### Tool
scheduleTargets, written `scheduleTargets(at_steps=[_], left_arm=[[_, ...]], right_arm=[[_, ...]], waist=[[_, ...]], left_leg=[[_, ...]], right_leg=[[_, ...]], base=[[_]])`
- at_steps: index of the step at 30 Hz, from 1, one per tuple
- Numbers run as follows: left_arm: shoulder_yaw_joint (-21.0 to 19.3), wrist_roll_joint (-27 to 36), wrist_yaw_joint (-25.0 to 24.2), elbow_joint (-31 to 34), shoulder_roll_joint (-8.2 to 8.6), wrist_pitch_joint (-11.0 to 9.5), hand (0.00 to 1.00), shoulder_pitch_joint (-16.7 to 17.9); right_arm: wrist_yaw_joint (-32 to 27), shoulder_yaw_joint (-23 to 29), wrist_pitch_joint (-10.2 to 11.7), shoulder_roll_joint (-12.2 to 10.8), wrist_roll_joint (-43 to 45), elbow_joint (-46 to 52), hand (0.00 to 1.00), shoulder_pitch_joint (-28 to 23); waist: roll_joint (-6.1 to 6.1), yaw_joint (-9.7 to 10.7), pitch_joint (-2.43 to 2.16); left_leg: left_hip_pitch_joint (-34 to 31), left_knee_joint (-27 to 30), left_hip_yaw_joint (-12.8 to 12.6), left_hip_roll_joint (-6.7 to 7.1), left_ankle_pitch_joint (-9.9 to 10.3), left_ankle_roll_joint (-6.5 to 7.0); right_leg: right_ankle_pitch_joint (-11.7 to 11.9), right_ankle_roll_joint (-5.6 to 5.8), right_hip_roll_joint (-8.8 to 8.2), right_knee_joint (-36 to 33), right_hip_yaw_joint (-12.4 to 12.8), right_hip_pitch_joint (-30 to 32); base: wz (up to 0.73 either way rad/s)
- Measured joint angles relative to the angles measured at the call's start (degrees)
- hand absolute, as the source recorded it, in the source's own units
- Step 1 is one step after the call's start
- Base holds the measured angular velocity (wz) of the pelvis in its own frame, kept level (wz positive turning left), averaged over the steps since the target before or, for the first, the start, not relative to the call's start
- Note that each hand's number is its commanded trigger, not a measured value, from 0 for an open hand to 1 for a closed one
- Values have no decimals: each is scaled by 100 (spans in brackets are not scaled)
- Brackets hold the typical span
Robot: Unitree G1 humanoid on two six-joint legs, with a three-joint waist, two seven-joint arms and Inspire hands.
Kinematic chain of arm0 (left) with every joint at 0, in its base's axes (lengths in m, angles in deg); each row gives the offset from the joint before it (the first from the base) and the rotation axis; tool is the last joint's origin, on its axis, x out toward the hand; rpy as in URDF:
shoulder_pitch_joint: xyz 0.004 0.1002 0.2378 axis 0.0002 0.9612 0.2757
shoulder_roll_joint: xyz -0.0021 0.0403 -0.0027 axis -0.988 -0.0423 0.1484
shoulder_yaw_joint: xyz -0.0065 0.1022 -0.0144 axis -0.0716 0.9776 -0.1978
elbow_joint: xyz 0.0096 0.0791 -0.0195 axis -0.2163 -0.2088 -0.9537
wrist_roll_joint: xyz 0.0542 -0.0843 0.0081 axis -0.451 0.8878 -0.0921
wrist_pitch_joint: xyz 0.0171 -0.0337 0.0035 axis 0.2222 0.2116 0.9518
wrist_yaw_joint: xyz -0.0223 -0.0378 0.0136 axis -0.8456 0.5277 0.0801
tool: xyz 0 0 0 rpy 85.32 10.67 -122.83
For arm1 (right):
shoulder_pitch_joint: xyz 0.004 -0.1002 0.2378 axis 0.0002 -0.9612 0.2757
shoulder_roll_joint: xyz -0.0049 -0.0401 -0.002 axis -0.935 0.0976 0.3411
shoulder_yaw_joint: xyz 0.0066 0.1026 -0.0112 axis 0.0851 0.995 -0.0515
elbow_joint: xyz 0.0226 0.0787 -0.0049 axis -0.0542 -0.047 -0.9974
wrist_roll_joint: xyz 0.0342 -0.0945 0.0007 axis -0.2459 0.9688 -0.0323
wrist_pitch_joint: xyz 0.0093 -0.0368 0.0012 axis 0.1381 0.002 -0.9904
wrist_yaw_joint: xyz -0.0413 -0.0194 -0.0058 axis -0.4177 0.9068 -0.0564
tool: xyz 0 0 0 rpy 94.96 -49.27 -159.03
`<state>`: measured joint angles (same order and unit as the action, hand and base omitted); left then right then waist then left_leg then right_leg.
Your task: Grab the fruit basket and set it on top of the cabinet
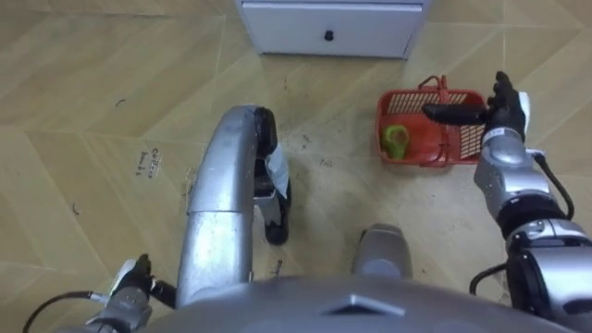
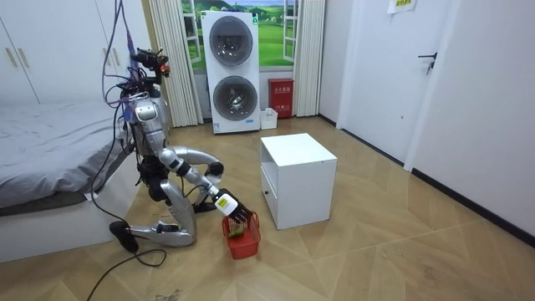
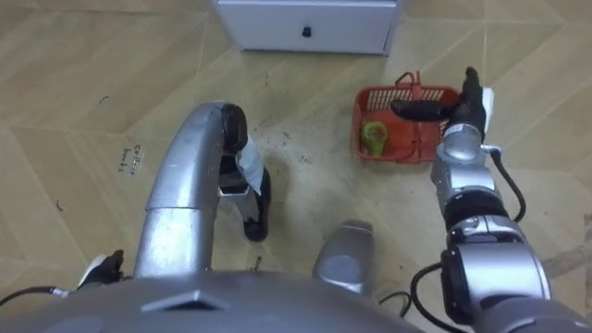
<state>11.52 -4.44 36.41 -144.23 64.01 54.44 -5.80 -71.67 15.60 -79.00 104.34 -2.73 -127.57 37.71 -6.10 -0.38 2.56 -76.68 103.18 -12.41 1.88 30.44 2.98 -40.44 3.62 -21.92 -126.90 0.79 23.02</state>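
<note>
At the lower left corner of the eye views, the left hand [image 1: 132, 280] is cut off by the frame's edge and partly screened by the robot's own body, but it is open. Further right, the wooden floor [image 1: 83, 111] is seen, and at the top edge a white cabinet [image 1: 328, 28] is cropped, so that no more than a drawer front with a small dark knob can be made out. Right of centre, the fruit basket [image 1: 421, 159] is set on the floor, near the cabinet's right corner and apart from it. It is red, rectangular and mesh-sided, with a red handle raised above its rim. One green fruit [image 1: 397, 141] is lodged in its left half, and the rest of its contents are hard to make out. The basket's right end is covered by the right hand [image 1: 507, 116], which is held over it with the fingers [image 1: 502, 88] stretched straight and the dark thumb reached out across the opening. Nothing is gripped, and whether the rim or handle is touched cannot be told. In the room view, the robot is seen kneeling low between a bed [image 2: 50, 142] and the cabinet, one arm lowered to the basket.
</note>
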Motion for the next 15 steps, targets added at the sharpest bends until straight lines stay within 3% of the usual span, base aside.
scheduleTargets(at_steps=[4,7,12,15], left_arm=[[103,3,-71,3,-2,7,0,22],[236,9,-164,2,1,12,0,23],[263,8,-210,11,-4,27,0,-40],[274,7,-302,33,-8,45,0,-22]], right_arm=[[94,-4,12,235,-239,-181,0,55],[180,-98,23,296,-243,-431,0,107],[291,-201,23,380,-378,-746,0,111],[408,-227,22,413,-651,-993,0,112]], waist=[[20,-119,4],[118,-202,23],[274,-341,4],[288,-388,3]], left_leg=[[-55,-15,-7,-13,-1,-2],[-86,-20,-13,-17,-4,-7],[-279,-36,-46,-28,-51,-23],[-283,-87,-154,-29,-59,-7]], right_leg=[[-1,2,-2,-3,2,70],[-2,3,-8,-15,-2,107],[-14,26,-20,-76,68,356],[-16,29,-106,-90,150,443]], base=[[0],[0],[0],[0]])
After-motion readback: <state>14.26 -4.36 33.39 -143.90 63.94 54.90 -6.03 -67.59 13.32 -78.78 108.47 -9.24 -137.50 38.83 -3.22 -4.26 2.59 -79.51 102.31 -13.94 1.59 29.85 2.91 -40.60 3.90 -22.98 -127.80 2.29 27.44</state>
